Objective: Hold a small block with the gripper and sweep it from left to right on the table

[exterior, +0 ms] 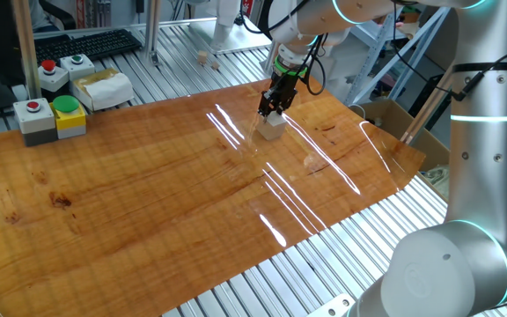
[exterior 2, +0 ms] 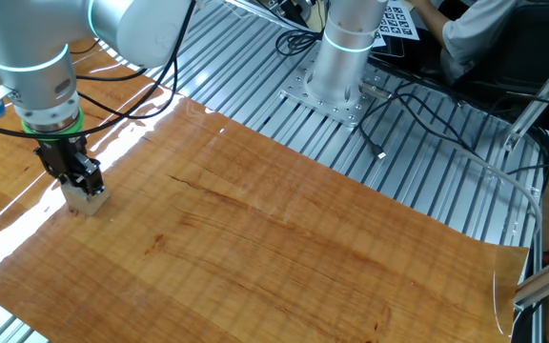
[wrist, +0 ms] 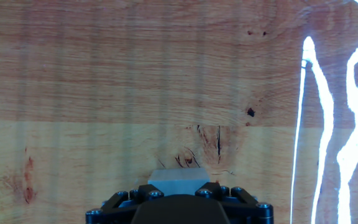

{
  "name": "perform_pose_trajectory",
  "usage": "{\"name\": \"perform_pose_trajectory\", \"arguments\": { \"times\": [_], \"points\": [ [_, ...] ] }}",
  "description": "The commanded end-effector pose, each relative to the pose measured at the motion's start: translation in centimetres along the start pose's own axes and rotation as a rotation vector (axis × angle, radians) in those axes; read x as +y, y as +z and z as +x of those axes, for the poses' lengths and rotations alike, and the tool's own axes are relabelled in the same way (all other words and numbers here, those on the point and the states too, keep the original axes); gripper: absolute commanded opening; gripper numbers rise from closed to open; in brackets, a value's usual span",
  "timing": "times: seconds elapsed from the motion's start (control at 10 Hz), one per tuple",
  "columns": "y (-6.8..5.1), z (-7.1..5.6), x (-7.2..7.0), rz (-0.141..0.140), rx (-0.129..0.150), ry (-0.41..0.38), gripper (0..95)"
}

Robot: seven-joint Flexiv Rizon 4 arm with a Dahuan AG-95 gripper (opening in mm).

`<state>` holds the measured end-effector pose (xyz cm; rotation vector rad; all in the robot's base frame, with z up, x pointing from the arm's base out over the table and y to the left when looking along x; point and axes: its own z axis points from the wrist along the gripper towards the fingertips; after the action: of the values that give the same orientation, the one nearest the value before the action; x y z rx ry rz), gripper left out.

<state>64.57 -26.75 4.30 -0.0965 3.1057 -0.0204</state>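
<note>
1. Closest to the lens in one fixed view is the big white-silver base of my own arm (exterior: 456, 264), low at the right. Beyond it lies the table (exterior: 148, 211), streaked with bright glare. My gripper (exterior: 273, 110) comes straight down near the far edge, fingers pinched on the small block (exterior: 271, 126), which sits on the board. Well apart from it, at the far left, stand a grey box with a red button and a yellow box with a green button (exterior: 51, 116), another button box (exterior: 64, 69) behind them, and a white packet (exterior: 102, 88) beside that. A black keyboard (exterior: 86, 44) lies further back. Nothing stands on the board between the block and its other edges.

2. From the other fixed view, the table (exterior 2: 284, 238) fills the foreground. My gripper (exterior 2: 79, 181) is at the left, clamped on the small block (exterior 2: 86, 200), which touches the wood. Ribbed aluminium frame (exterior 2: 427, 162) runs behind, with loose black cables (exterior 2: 398, 105) and a second arm's base (exterior 2: 336, 57) on it.

3. Looking along my fingers in the hand view, the black gripper body (wrist: 179, 208) fills the bottom edge, and the small block (wrist: 179, 177) peeks out just above it, held between my fingers. Ahead is the table (wrist: 104, 93), dark knots, and white glare at the right.
</note>
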Motion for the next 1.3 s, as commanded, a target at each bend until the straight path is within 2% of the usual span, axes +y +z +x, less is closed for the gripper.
{"name": "perform_pose_trajectory", "arguments": {
  "times": [0.1,0.3,0.4,0.8,0.9,1.3],
  "points": [
    [0.11,-0.04,-0.02,0.008,0.023,-0.032,0.0],
    [0.11,-0.04,-0.02,0.023,0.032,-0.061,0.0],
    [0.11,-0.04,-0.02,0.019,0.038,-0.069,0.0],
    [0.11,-0.04,-0.02,0.022,0.023,-0.094,0.0],
    [0.11,-0.04,-0.02,0.012,0.024,-0.094,0.0],
    [0.11,-0.04,-0.02,0.015,0.018,-0.108,0.0]
  ]
}}
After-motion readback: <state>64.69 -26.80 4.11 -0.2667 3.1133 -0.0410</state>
